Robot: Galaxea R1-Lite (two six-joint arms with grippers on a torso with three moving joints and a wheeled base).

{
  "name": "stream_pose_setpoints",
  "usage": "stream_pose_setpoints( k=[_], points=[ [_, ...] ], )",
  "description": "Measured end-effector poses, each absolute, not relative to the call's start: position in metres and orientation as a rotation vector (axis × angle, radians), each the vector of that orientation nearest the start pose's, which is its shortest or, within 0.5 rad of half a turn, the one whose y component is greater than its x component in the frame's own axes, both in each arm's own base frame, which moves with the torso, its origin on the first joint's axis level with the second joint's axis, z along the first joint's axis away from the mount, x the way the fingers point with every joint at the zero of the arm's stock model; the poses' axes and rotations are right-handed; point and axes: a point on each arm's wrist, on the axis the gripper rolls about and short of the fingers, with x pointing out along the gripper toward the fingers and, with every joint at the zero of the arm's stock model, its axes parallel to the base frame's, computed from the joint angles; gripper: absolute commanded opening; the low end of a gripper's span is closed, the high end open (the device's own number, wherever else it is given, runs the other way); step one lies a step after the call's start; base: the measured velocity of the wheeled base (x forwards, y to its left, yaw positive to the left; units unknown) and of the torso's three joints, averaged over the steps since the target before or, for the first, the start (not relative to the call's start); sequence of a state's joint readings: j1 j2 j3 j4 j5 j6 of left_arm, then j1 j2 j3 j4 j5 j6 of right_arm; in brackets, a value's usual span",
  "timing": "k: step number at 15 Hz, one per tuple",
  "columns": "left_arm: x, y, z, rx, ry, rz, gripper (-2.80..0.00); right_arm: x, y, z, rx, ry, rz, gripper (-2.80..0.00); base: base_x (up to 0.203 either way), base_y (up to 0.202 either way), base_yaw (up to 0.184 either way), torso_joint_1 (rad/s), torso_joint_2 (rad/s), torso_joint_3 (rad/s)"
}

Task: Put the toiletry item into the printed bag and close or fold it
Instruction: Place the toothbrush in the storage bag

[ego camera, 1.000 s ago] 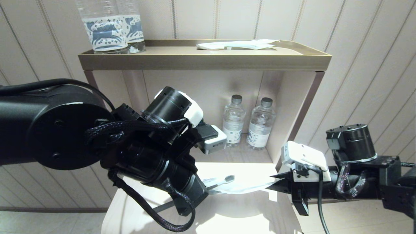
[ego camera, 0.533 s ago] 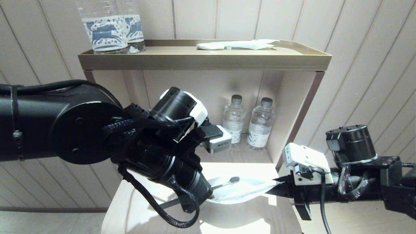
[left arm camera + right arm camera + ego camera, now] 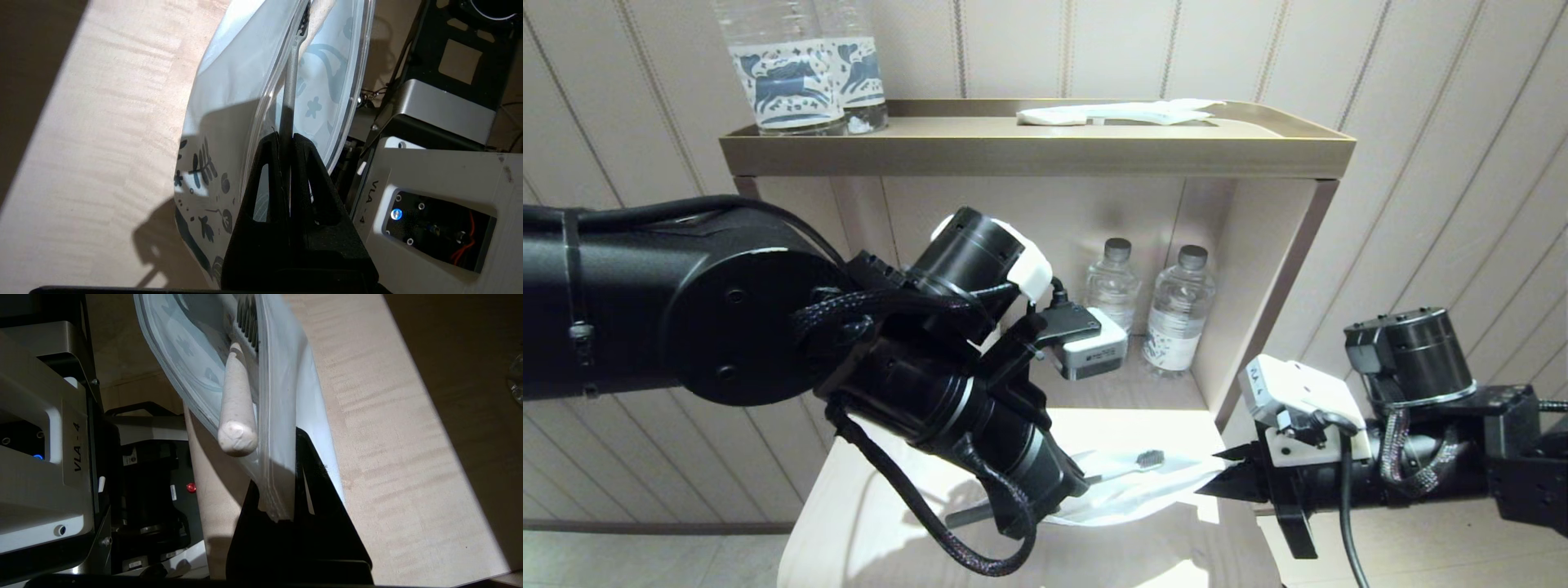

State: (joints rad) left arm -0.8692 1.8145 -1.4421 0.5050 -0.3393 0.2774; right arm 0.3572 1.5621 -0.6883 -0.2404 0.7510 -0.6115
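Note:
The toothbrush (image 3: 1123, 467) hangs just above the pale tabletop, bristle head (image 3: 1148, 459) pointing at my right arm. My left gripper (image 3: 1085, 483) is shut on its grey handle (image 3: 289, 94). The printed bag (image 3: 1143, 498) is a white pouch with dark blue doodles (image 3: 204, 171), held off the table with its mouth gaping. My right gripper (image 3: 1207, 482) is shut on the bag's edge (image 3: 277, 498). In the right wrist view the brush's bristle head (image 3: 237, 428) sits between the bag's two walls; how far inside it is, I cannot tell.
Behind the tabletop (image 3: 866, 523) stands a shelf unit with two small water bottles (image 3: 1111, 302) (image 3: 1178, 309) in its niche. Its top tray (image 3: 1029, 151) carries two horse-label bottles (image 3: 784, 77) and a white wrapped packet (image 3: 1119, 113).
My left gripper has carried the toothbrush to the right, its head nearer my right gripper. The bag has lifted and opened a little; my right gripper has barely shifted.

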Motion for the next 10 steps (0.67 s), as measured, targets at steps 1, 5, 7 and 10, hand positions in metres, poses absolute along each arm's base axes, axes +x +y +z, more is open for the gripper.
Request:
stream_pose_setpoints(
  k=[1, 5, 7, 10],
  points=[
    [0.206, -0.257, 0.219, 0.468, 0.739, -1.26, -2.8, 0.224, 0.1, 0.158, -0.396, 0.302, 1.23, -2.8, 0.0, 0.0, 0.0, 0.0, 0.0, 0.0],
    [0.209, -0.264, 0.213, 0.47, 0.732, -1.27, -2.8, 0.224, 0.1, 0.158, -0.377, 0.307, 1.254, -2.8, 0.0, 0.0, 0.0, 0.0, 0.0, 0.0],
    [0.21, -0.267, 0.209, 0.474, 0.743, -1.27, -2.8, 0.225, 0.099, 0.159, -0.377, 0.305, 1.252, -2.8, 0.0, 0.0, 0.0, 0.0, 0.0, 0.0],
    [0.212, -0.268, 0.205, 0.479, 0.752, -1.27, -2.8, 0.225, 0.099, 0.159, -0.376, 0.305, 1.252, -2.8, 0.0, 0.0, 0.0, 0.0, 0.0, 0.0]
  ],
)
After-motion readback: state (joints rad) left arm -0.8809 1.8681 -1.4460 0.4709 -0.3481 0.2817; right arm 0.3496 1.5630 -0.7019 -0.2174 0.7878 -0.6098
